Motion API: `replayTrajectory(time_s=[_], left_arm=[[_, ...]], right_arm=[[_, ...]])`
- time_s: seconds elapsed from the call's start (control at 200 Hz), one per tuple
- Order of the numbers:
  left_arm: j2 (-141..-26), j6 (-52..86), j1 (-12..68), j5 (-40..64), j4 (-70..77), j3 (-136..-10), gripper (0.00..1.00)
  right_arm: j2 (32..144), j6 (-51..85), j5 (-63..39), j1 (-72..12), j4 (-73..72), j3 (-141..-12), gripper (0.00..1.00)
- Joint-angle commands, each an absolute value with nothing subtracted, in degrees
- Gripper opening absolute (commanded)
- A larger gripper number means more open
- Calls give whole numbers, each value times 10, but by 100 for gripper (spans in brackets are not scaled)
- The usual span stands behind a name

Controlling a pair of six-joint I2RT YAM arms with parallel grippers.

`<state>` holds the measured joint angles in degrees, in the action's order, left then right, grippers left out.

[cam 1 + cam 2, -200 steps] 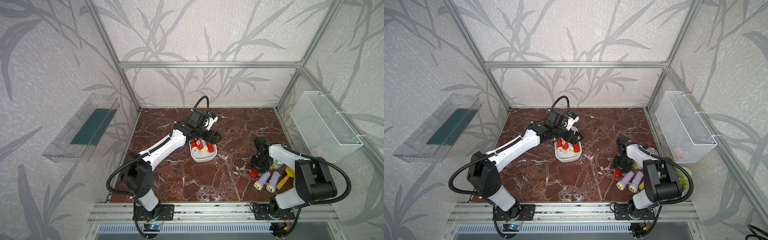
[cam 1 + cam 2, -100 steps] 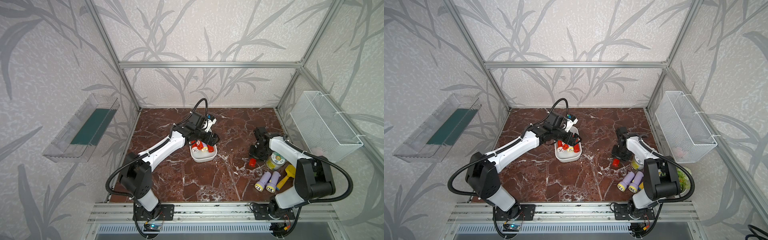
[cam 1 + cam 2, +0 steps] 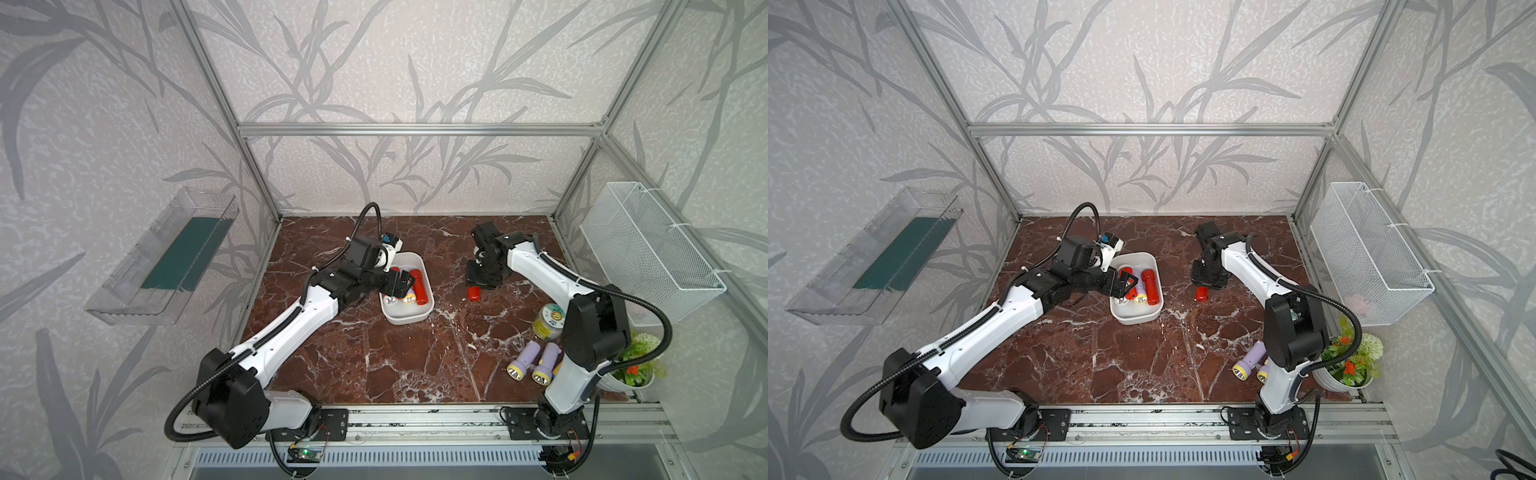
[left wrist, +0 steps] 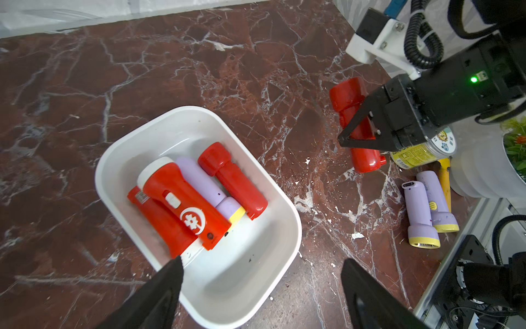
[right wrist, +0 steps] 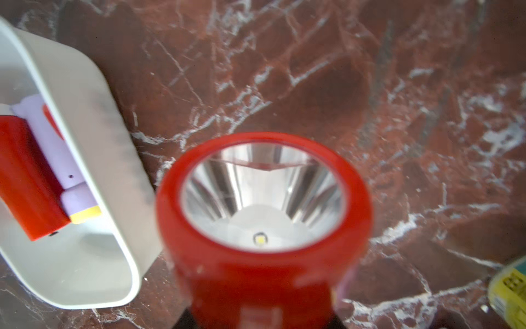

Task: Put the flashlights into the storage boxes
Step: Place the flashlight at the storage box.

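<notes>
Left wrist view: above the red-brown marble desk (image 4: 227, 57), right of the shallow white plastic tray (image 4: 284, 216), the right claw (image 4: 360, 136) grasps a stubby red plastic flashlight (image 4: 348, 94); left claw (image 4: 262, 290) released. I'd clear the rim, then lower it gently.

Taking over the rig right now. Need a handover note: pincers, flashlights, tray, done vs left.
Left pincer: open, holding nothing, over the white tray.
Right pincer: shut on a red flashlight, between the tray and the jar.
Done: four flashlights lie in the tray, three red and one lavender.
Left: place the held red one in the tray, then fetch the two lavender flashlights lying side by side on the table near the jar.
</notes>
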<state>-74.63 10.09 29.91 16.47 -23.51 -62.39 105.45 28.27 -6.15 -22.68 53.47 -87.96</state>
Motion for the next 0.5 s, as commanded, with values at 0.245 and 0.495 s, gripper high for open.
replayTrajectory(time_s=[0.245, 0.495], left_arm=[[-627, 128, 292, 78, -268, -557, 90], [-576, 133, 288, 41, -299, -540, 90]], right_arm=[[1229, 206, -85, -331, 614, -1143, 37], [1345, 170, -86, -366, 688, -1322, 37]])
